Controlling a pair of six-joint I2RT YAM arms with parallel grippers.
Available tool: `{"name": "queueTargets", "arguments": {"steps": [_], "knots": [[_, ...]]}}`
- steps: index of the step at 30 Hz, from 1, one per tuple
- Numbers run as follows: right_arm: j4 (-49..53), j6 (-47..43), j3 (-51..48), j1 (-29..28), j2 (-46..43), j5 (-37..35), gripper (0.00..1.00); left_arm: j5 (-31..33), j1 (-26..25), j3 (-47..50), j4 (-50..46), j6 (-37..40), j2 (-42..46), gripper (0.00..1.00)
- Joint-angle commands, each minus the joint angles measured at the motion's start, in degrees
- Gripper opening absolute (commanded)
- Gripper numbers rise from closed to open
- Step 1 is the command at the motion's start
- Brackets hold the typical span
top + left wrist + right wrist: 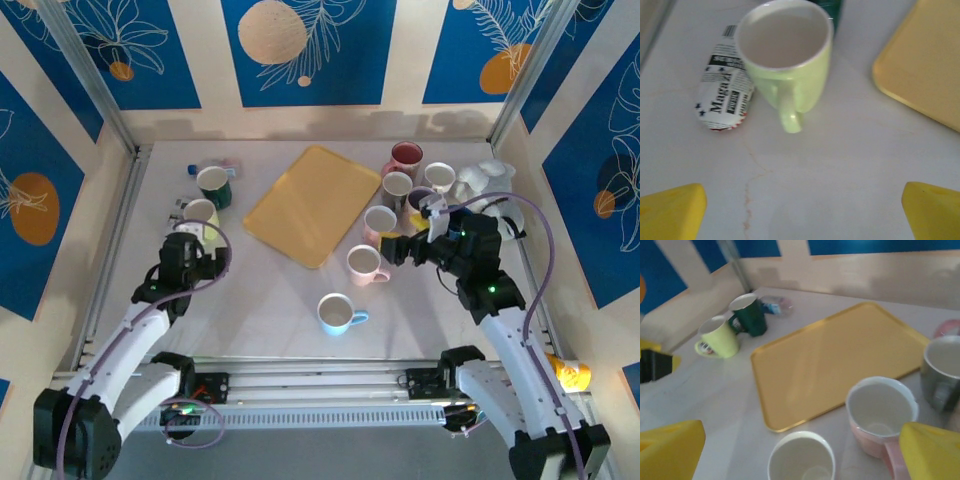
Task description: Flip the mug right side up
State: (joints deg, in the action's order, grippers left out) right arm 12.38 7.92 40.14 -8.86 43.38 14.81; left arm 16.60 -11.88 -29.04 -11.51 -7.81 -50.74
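Observing the right wrist view: right claw [802, 437] spread, gripping nothing; pink mug [880, 410] upright just ahead, off its centreline. Left wrist view: left claw [804, 197] spread, moving. Righting appears complete; next move calls for straight withdrawal without clipping the pink mug.

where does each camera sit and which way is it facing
top external: above and behind the robot, looking down at the table; left arm and right arm both show.
left wrist: low over the table, facing the lime mug; the open left pincer shows as yellow tips at the bottom corners.
right wrist: higher, facing across the yellow tray towards the far left corner; open right pincer, yellow tips at the bottom corners.
shared: lime mug and yellow tray appear in all three.
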Motion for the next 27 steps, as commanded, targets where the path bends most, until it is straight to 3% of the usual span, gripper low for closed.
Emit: {"name": "queueTargets", "arguments": {"steps": [1,4,9,14,27], "knots": [[0.7,6.7,0.4,2.4,1.3,1.1,0.99,0.8,3.9,3.2,10.9,3.1,0.4,1.00],[1.0,6.9,0.1,3.9,2.3,-1.1,1.00,-1.2,6.5,5.5,16.4,4.1,-2.2,1.00],[-3.8,6.6,-2.5,5.4,1.6,-0.4,1.00,-5.3,7.1,9.8,37.5,7.7,-10.6,1.00],[-4.4,4.7,-2.9,5.5,2.3,-0.7,1.00,-7.6,7.0,6.3,42.2,8.5,-20.5,1.00],[-5.5,2.9,-3.7,6.5,2.6,-1.4,1.00,-8.2,7.0,10.7,66.1,9.9,-33.3,1.00]]}}
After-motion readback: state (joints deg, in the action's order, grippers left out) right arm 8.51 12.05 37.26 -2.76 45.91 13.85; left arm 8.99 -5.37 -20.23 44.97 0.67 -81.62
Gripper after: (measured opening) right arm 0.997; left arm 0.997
